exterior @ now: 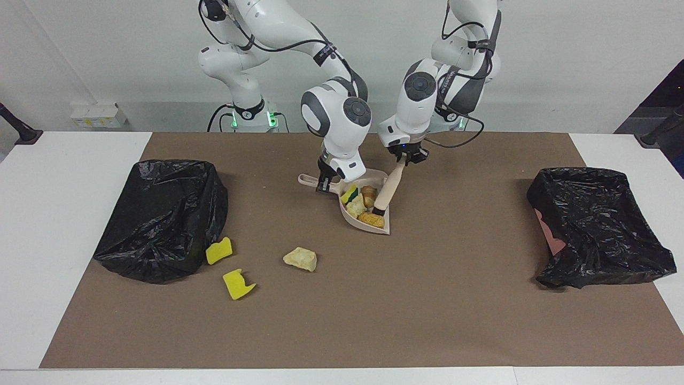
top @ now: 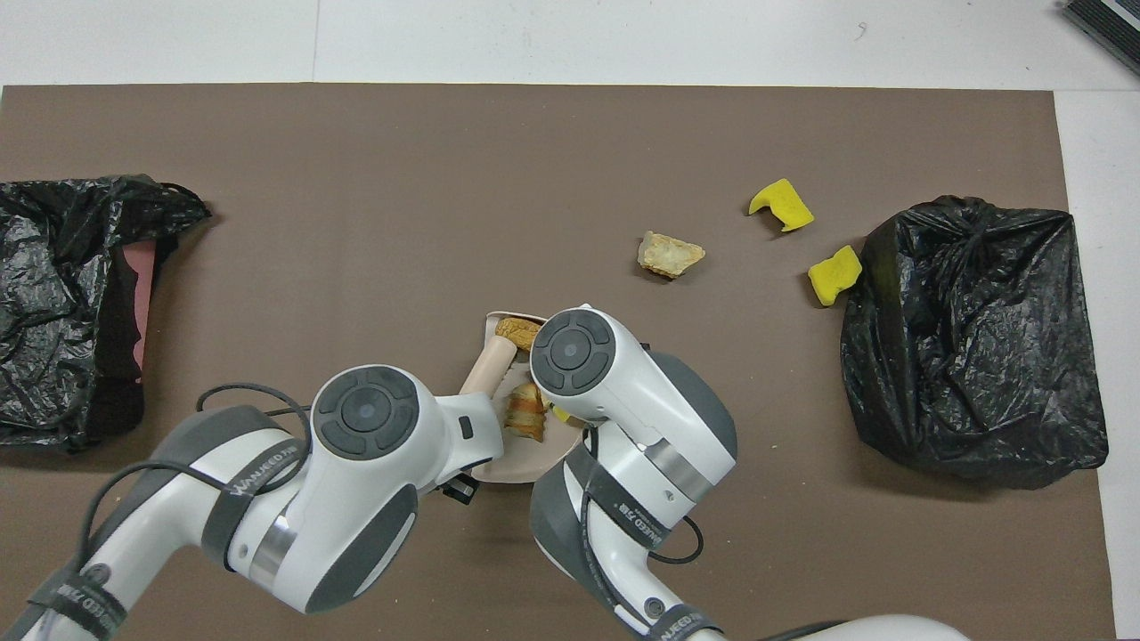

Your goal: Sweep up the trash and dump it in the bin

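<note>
My bench (exterior: pixel 64 214), non-task items only. A white top carries a brown mat (exterior: pixel 427 310) that covers most of it. Bare white strips show at both arms' ends and along the edge farthest from the robots.

(a) White box (exterior: pixel 99 115): low against the pale wall (exterior: pixel 107 53), toward the right arm's end, nearer to the robots than the mat.

(b) Black strut (exterior: pixel 18 128): slanted, its foot on the bench corner just beside the box.

(c) Second black strut (exterior: pixel 660 131): the matching corner at the left arm's end.

(d) Dark ribbed object (top: pixel 1104 22): cut off by the overhead view's edge, farther from the robots than the mat, toward the right arm's end; what it is cannot be told.
</note>
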Robot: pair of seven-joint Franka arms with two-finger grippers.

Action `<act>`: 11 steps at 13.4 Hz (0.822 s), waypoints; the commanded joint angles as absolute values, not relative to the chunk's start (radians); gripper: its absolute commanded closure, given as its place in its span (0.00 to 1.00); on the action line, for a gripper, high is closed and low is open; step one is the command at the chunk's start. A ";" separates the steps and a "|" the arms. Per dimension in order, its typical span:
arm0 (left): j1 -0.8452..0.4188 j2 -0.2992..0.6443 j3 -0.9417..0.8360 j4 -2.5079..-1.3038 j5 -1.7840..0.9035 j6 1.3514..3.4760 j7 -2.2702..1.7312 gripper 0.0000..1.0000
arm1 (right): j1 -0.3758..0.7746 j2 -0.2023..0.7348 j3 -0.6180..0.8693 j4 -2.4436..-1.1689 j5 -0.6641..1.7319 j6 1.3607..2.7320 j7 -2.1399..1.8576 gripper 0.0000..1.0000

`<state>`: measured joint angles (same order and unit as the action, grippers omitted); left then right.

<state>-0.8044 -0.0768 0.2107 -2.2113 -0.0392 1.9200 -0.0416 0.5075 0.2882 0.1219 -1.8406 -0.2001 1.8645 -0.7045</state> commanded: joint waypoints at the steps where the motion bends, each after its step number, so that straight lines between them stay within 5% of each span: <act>1: -0.772 -0.097 0.210 -2.198 -0.049 1.859 -0.086 1.00 | 0.460 0.242 0.129 -1.850 -0.196 1.871 -0.777 1.00; 11: -0.784 -0.178 0.199 -2.368 -0.072 1.977 -0.431 1.00 | 0.207 0.146 0.127 -1.755 -0.167 1.758 -1.216 1.00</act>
<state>-0.7656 -0.1350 0.2046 -2.3202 -0.0517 1.9470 -0.3706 0.2622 0.1515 0.1187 -1.7958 -0.1957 1.8015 -1.1095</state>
